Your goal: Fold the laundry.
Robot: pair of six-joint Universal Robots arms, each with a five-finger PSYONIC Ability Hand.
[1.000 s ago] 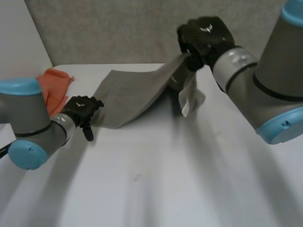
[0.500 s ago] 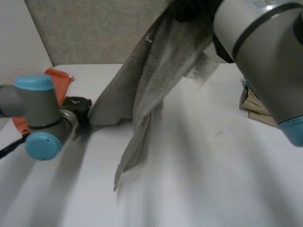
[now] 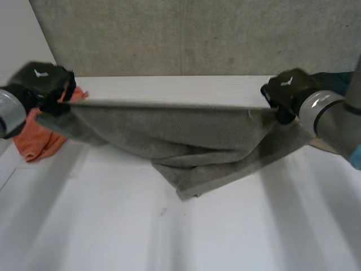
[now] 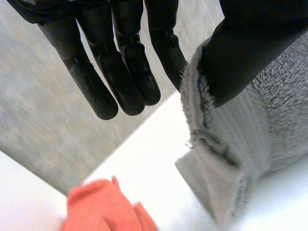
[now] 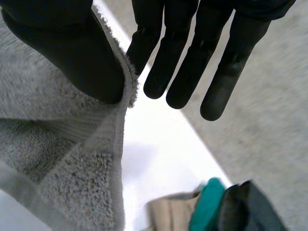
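So that the towel (image 3: 186,147) hung spread, seemingly for folding, you pinched its corners thumb-to-finger, left hand (image 3: 42,82) at nine o'clock, right hand (image 3: 287,90) at three.

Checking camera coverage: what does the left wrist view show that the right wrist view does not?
Left wrist view: a crumpled orange cloth beyond the fingertips of the left robot hand. Right wrist view: a pile of tan, teal and dark clothes beyond the right robot hand. Both: a grey terry towel pinched under each thumb, above the white table.
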